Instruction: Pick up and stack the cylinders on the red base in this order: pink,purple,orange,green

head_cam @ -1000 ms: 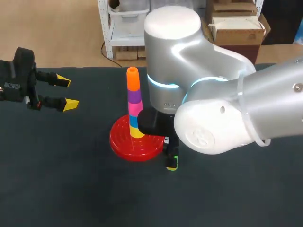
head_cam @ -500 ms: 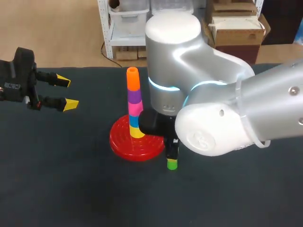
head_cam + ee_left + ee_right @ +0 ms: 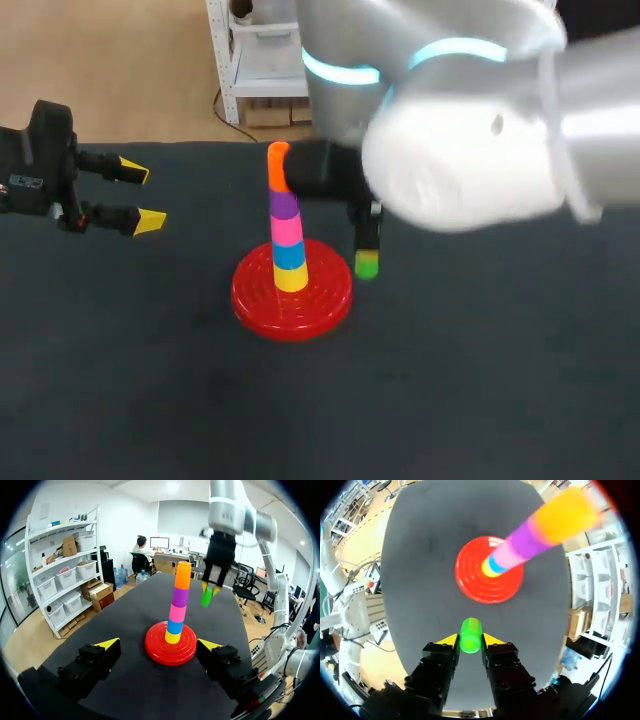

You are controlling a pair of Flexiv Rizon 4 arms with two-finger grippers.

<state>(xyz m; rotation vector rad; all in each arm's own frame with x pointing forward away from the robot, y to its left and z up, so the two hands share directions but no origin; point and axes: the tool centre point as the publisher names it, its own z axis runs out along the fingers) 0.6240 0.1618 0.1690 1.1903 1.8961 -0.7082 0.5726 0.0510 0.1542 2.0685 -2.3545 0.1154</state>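
1. Right gripper [image 3: 470,641] has come up off the table [image 3: 450,390] w/ the green cylinder [image 3: 367,265]. A sec ago it was low, just near-right of the base [image 3: 325,303]; now it hangs in the air right of the stack [image 3: 288,232].
2. Grip: both yellow tips pinch the green cylinder from two sides, its end poking out past them.
3. Stack, bottom up: yellow, blue, pink, purple, orange [image 3: 280,166] on top, so green is the last piece.
4. Meaning: pick done, carry under way. Green seems beside the upper stack, not above it, so I'd judge more lift is needed, then a shift left over the orange & a straight drop.
5. Left gripper [image 3: 142,196]: far left, well apart from the stack, fingers wide, nothing in them, unmoved.
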